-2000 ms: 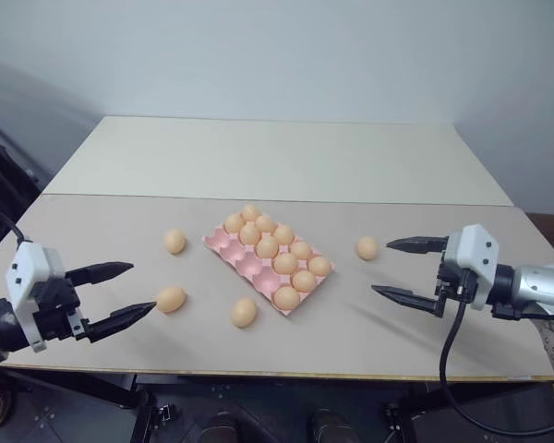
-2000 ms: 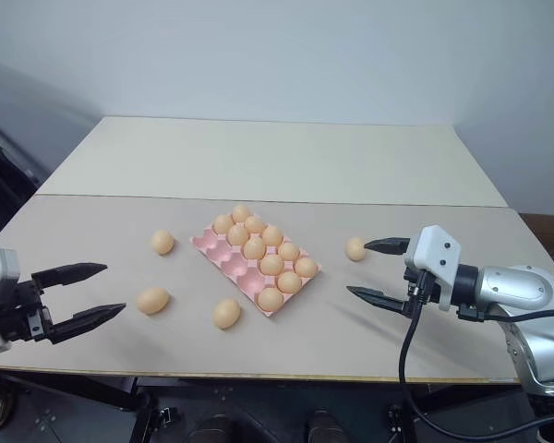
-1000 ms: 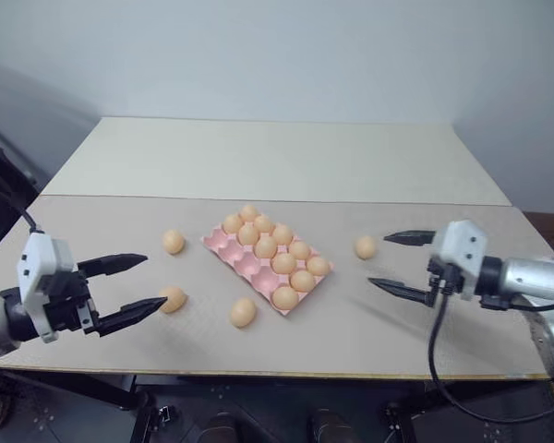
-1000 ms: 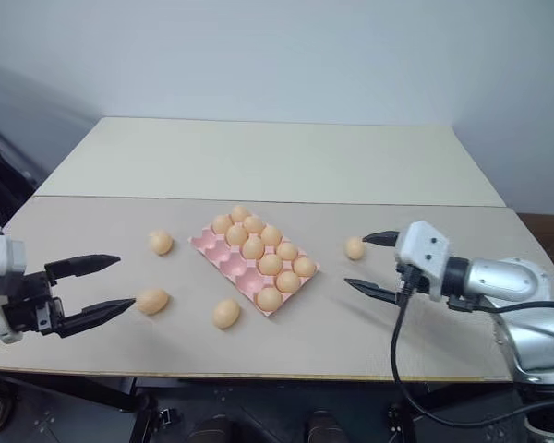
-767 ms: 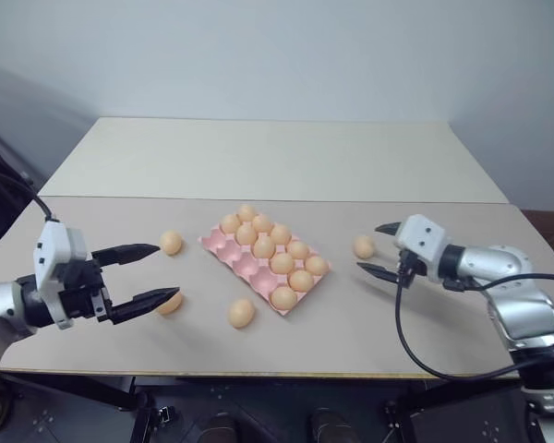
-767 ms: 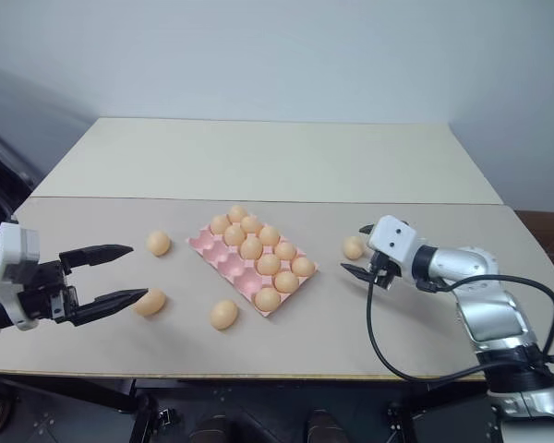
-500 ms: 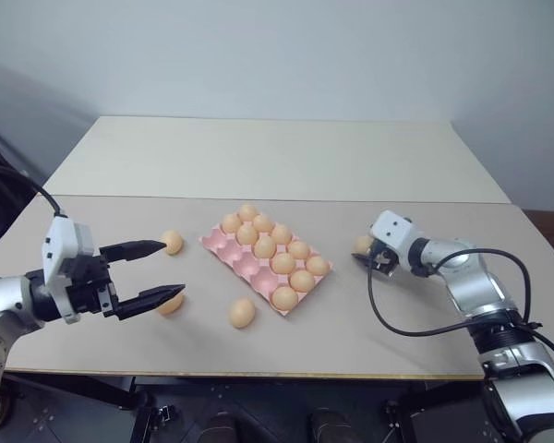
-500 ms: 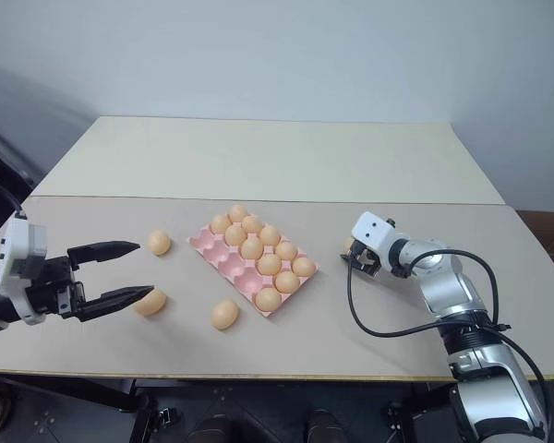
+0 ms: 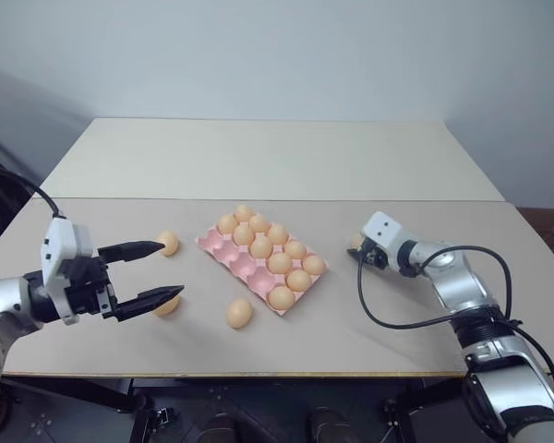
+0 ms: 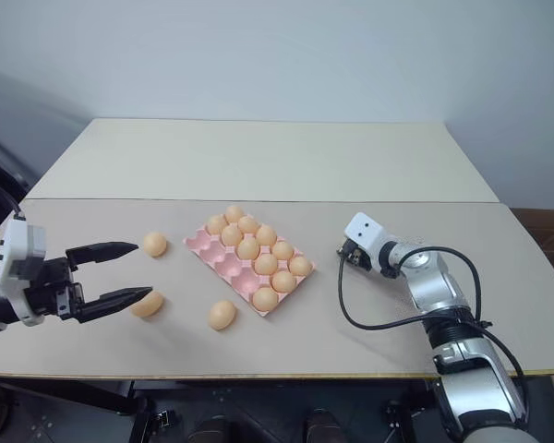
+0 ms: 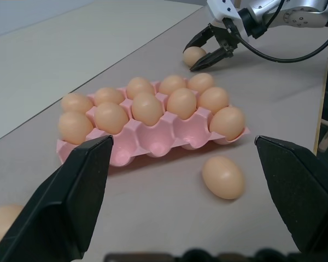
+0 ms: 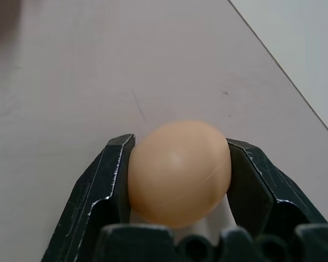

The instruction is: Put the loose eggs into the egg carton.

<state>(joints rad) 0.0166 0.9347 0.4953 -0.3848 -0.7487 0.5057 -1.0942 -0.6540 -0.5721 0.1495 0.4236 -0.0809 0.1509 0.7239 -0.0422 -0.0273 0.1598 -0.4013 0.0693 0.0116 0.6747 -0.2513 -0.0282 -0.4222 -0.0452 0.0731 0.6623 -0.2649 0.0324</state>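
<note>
Carton: egg carton (image 9: 235, 259), a flat pink moulded tray with rounded cups in rows, no lid, lying askew on the table (image 9: 286, 166); it is the landmark for every place below.
Carton contents: eleven light-brown eggs fill the two rows on the far-right side and the near-end cup of the third; the other four cups of the row along its near-left edge are bare pink.
Egg shape: smooth, matt, tan ovals, all alike.
Held egg: egg (image 12: 179, 172) to the right of the carton, well apart from it, pinched on both flanks by the black fingers (image 12: 103, 188) of the right gripper (image 11: 208, 51).
Right gripper: closed around that egg, low at the table surface; the white wrist block hides most of the egg in the head views.
Left gripper: left gripper (image 9: 157, 273), two long tapered black fingers spread wide with nothing between them, held above the table to the left of the carton.
Loose egg, far left: egg (image 9: 169, 243) on the table left of the carton's far end, just past the tip of the left gripper's upper finger as seen from the head.
Loose egg, near left: egg (image 9: 167, 305) left of the carton's near end, partly hidden behind the lower left finger.
Loose egg, front: egg (image 9: 239, 313) just off the carton's near corner, apart from it.
Table: two pale matt slabs butted together, a seam running across behind the carton; the farther slab is lighter.
Cable: black cable (image 9: 397, 321) looping from the right wrist over the table, right of the carton.
</note>
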